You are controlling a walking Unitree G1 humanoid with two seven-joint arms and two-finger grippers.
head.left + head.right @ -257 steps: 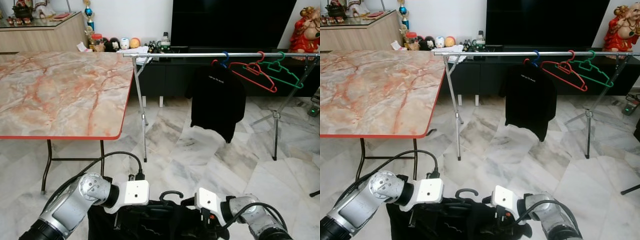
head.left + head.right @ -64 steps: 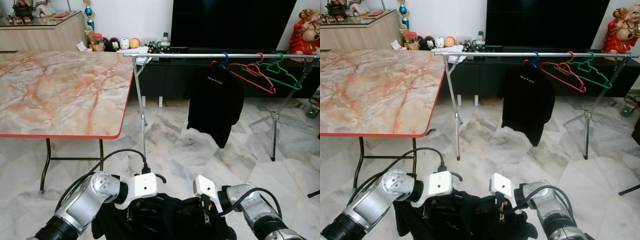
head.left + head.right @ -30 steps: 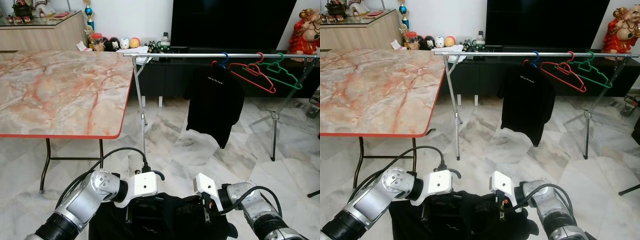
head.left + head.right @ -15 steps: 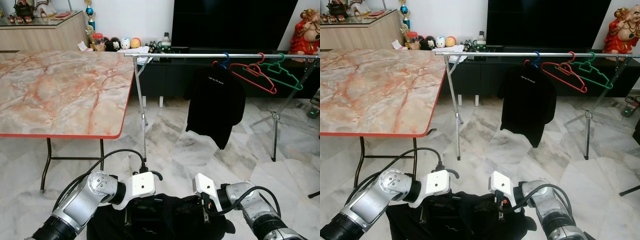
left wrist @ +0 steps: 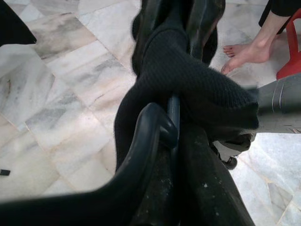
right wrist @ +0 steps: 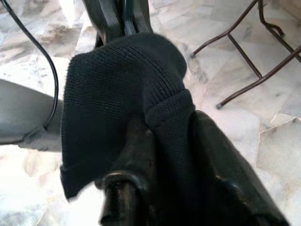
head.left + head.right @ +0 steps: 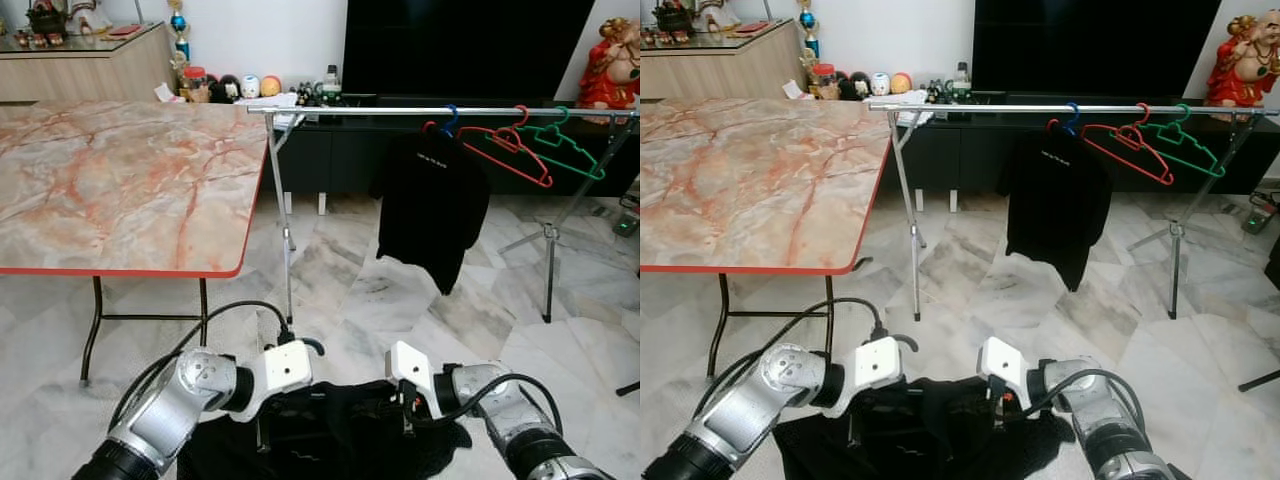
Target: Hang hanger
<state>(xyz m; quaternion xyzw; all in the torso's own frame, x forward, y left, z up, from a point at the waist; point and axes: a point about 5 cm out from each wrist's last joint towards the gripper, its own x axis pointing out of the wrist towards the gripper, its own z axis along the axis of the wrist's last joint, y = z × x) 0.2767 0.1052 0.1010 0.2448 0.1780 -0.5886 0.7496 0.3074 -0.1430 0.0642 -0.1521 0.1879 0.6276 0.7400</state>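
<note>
Hands meet low in front of the robot, above the marble floor [image 7: 400,290]: the left hand [image 7: 262,432] and the right hand [image 7: 405,425] each grip a black garment [image 7: 330,435] stretched between them, with the dark hook of a hanger [image 7: 310,345] curling up beside the left wrist. From the left wrist, the fingers [image 5: 155,136] are clamped on knitted black cloth and a thin hanger bar; from the right wrist, the fingers [image 6: 127,188] are pinched on the same kind of cloth. Well ahead stands a metal rail [image 7: 400,110] carrying a black shirt [image 7: 432,205], a red hanger [image 7: 510,150] and a green hanger [image 7: 565,150]. To the left is a marble-patterned tabletop [image 7: 120,185].
</note>
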